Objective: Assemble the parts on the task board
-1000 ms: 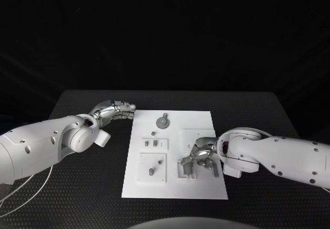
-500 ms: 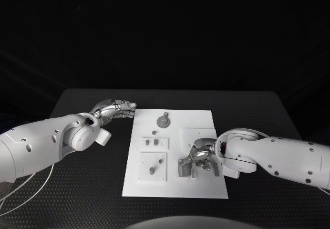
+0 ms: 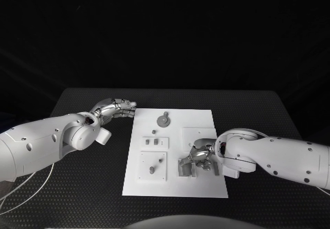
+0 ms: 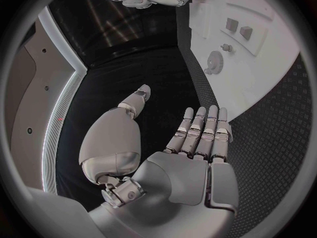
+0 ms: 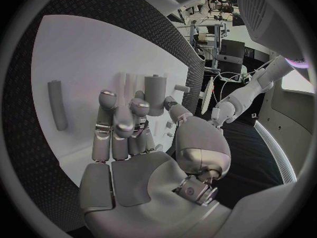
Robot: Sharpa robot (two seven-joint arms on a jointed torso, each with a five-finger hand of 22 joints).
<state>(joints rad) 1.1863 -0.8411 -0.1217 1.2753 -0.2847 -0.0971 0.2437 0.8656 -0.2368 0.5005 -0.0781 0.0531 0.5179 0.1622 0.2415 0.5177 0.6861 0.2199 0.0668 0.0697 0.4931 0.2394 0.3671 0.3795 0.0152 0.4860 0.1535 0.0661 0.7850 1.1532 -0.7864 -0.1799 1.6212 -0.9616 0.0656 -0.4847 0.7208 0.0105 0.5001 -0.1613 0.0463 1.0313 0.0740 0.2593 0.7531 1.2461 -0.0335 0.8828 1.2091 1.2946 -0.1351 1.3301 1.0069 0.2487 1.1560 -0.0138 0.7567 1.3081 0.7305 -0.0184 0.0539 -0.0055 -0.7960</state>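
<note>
Over task board [image 3: 174, 152] near edge, my right hand [image 3: 199, 157] curled on grey part [image 5: 155, 94]; left hand [image 3: 117, 109] open, empty, beside board's far corner.

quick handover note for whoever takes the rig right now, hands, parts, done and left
Left hand: open, holding nothing, beside the far-left corner of the white task board.
Right hand: fingers curled down over the grey cylinder in the white open box at the board's right side; whether it grips it cannot be told.
Round grey gear part lies flat near the board's far edge; small grey pieces sit in the left-side recesses; a grey rod lies loose.
Done: unclear. Left: seat the loose parts.
</note>
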